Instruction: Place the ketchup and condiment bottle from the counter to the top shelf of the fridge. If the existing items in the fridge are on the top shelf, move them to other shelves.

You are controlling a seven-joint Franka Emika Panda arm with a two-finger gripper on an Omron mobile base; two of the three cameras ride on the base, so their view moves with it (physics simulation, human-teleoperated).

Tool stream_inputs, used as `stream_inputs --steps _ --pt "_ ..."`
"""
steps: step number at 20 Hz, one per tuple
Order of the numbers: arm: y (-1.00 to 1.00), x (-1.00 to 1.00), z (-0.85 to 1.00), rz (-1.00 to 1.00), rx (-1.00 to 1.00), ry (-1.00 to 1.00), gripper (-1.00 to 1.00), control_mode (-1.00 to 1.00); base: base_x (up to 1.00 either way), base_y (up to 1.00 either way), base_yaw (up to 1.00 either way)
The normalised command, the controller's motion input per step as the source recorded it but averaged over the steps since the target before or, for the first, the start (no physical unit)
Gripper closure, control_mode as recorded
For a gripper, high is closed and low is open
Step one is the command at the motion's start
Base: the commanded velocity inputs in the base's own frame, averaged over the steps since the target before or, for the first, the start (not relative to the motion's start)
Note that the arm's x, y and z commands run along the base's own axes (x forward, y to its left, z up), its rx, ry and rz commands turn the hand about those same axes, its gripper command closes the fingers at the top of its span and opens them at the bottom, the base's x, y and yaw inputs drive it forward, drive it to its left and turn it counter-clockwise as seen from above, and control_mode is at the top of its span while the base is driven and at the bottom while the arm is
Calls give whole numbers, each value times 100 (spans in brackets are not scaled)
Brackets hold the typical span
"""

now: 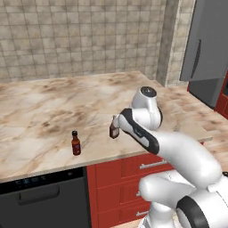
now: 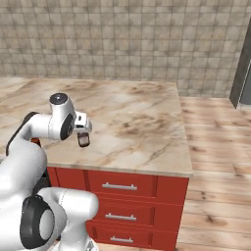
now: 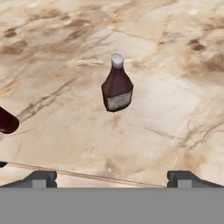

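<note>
Gripper (image 3: 111, 178) jaws are standing wide apart, gripping nothing; we are seeing it hovering above the ketchup (image 3: 117, 85) on the counter (image 3: 175, 113).

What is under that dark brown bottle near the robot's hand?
The ketchup stands upright on the marbled counter, bare stone around it. Below the counter are red drawer fronts; their insides cannot be seen.

No legible text, brand, number or sign anywhere. Pale label on the front of the ketchup (image 3: 117, 89): blank-looking, lettering too small to make out. Dark label on the condiment bottle (image 1: 76, 143): unreadable. Faint bluish marks along the black appliance (image 1: 44, 200) control strip under the counter (image 1: 53, 111): too blurred to read.
</note>
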Motion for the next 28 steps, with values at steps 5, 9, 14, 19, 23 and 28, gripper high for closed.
stream_inputs --steps 5,9,14,19,23,28 --pt "17 33 -14 0 0 6 -100 -100 0 0 0" --pt "1 24 -29 0 0 3 -100 -100 0 0 0" --pt "0 19 -26 0 0 1 -100 -100 0 0 0" --pt "0 27 -26 0 0 0 -100 -100 0 0 0" --pt "0 30 -26 0 0 0 -100 -100 0 0 0" --pt "0 29 -23 0 0 0 -100 -100 0 0 0"
